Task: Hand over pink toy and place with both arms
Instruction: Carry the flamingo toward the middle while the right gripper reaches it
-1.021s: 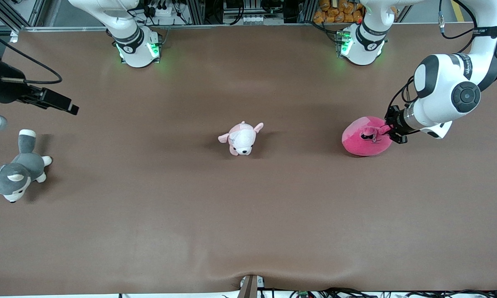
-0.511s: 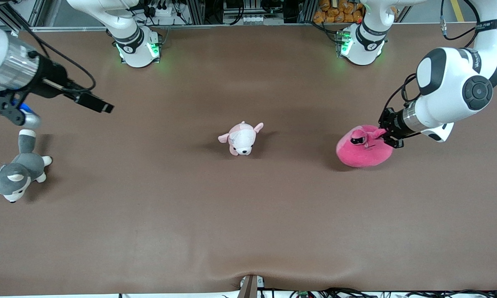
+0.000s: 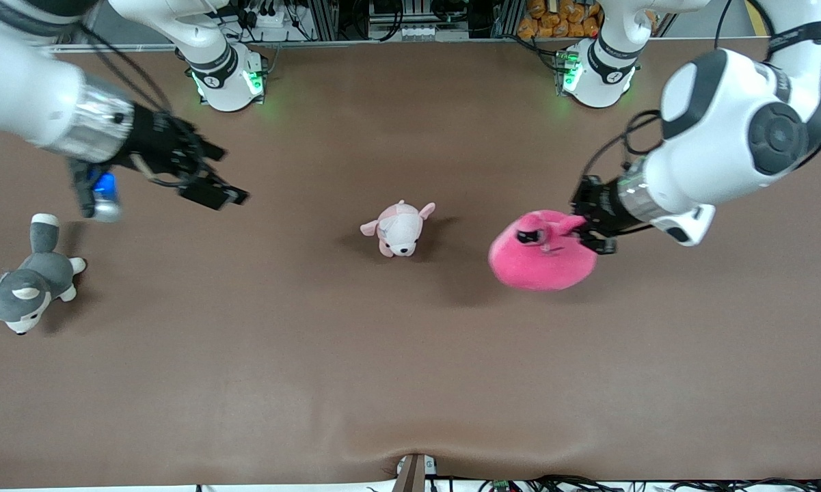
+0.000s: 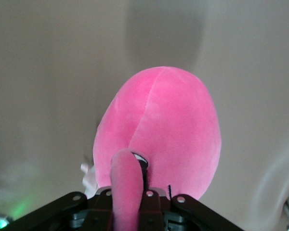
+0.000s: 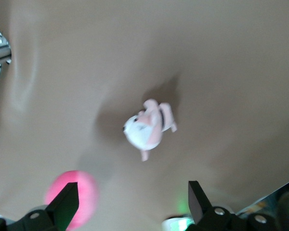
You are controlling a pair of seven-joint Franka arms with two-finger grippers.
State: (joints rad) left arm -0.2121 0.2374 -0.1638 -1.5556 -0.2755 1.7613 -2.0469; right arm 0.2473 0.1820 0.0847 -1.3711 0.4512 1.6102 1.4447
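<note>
Now the left pincer (image 3: 577, 229) is squeezing shut on an ear of the pink toy (image 3: 540, 260) (the big round one), holding it up over the brown surface (image 3: 410, 369) beside the little puppy plush (image 3: 398, 229). The right pincer (image 3: 212, 191) is hanging wide open, holding nothing, above the surface near the grey husky plush (image 3: 24, 280).

Brown cloth-covered surface (image 3: 410, 383), pale pink-and-white puppy plush (image 3: 399, 229) lying near its middle, grey-and-white husky plush (image 3: 27, 283) lying at the right arm's end, slightly nearer the front camera
</note>
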